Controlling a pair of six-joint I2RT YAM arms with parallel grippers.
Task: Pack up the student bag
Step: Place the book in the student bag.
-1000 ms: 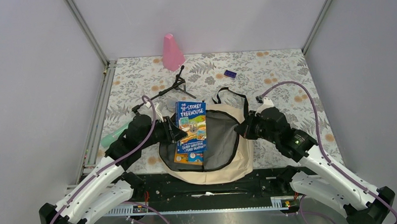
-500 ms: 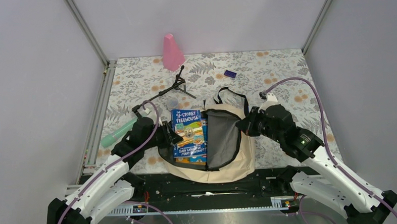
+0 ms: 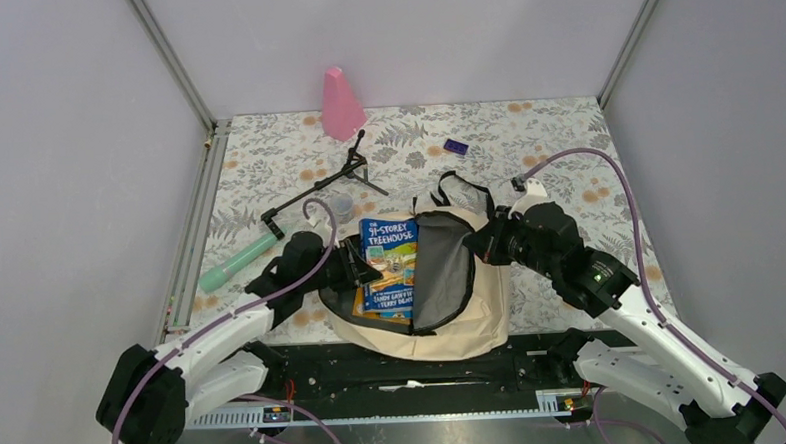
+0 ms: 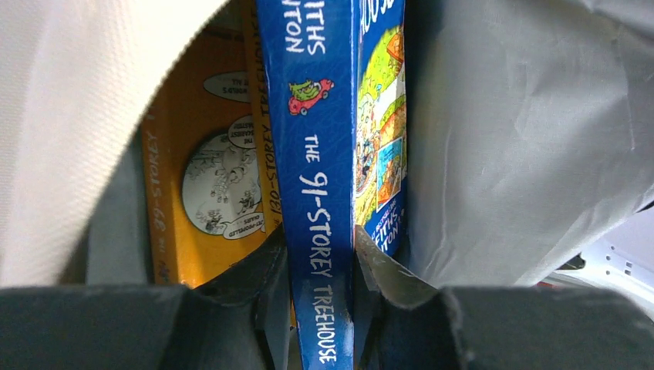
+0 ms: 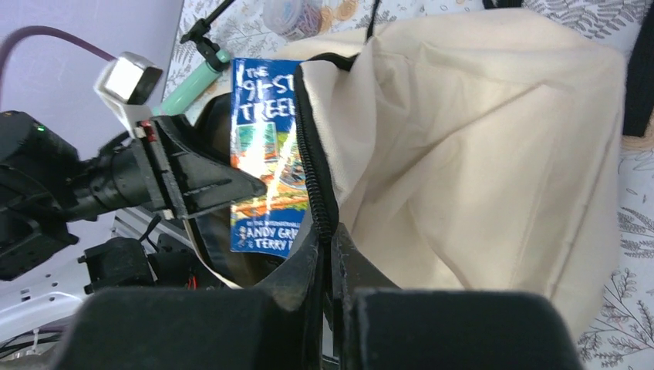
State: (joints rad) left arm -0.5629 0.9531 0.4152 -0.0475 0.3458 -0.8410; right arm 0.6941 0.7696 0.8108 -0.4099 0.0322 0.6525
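Fingers of my left gripper (image 4: 320, 266) pinch the spine of the blue book (image 4: 316, 154), which sits partly inside the open mouth of the student bag (image 3: 473, 309). An orange book (image 4: 204, 177) lies inside the bag, touching the blue one. My right gripper (image 5: 328, 243) is pressed together on the bag's black zipper edge (image 5: 312, 146), with the cream flap lifted. The bag lies at the near middle of the floral table (image 3: 566, 154), between my two arms.
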